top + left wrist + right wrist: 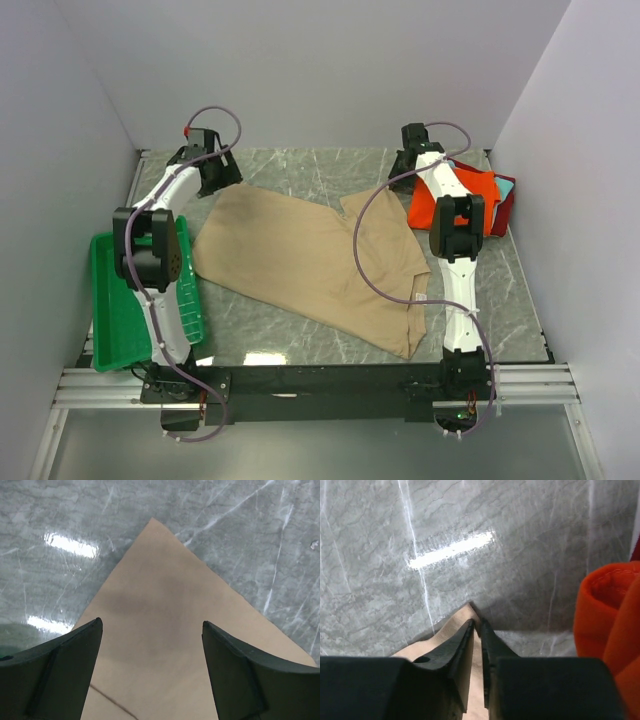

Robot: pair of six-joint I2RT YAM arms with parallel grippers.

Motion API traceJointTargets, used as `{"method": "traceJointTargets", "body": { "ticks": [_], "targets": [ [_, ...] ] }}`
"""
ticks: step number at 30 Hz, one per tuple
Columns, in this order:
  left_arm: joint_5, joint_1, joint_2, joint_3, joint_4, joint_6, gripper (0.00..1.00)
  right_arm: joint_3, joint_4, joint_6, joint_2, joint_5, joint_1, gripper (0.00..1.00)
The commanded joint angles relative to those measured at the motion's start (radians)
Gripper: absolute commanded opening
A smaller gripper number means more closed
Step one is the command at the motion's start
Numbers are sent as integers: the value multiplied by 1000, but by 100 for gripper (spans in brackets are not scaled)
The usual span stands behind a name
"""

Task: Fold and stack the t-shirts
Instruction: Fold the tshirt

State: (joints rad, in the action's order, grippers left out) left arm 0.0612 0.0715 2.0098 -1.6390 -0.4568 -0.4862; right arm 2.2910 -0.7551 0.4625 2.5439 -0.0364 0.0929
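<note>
You are working in a booth of plain pale walls closing in a grey, veined table whose glossy top throws back bright glare. The tan shirt lies spread and lightly rumpled across the middle of that table, and everything else sits around it. To its left, a green tray rests at the table's edge. To its right, near its far-right corner, an orange shirt lies on a dark red one, with a bit of teal showing between them. Your left gripper hangs over the tan shirt's far-left corner, fingers wide apart and clear of the cloth. Your right gripper is pinched together on the tan shirt's far-right corner, just beside the orange shirt.
</note>
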Motion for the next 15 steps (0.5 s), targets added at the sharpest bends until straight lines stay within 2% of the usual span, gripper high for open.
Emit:
{"method": "traceJointTargets", "body": {
  "ticks": [1, 2, 5, 9, 15],
  "targets": [
    [26, -4, 33, -86, -8, 29, 86, 35, -4, -15, 18, -17, -2, 17],
    [32, -4, 44, -99, -13, 35, 85, 27, 3, -13, 16, -19, -2, 16],
    [55, -4, 92, -160, -28, 44, 81, -17, 31, -8, -14, -11, -2, 0],
    [104, -4, 162, -257, -57, 60, 73, -146, 120, -1, -91, -11, -2, 0],
    [108, -15, 248, -347, -56, 66, 56, -206, 146, -5, -155, -17, -2, 0]
  ]
}}
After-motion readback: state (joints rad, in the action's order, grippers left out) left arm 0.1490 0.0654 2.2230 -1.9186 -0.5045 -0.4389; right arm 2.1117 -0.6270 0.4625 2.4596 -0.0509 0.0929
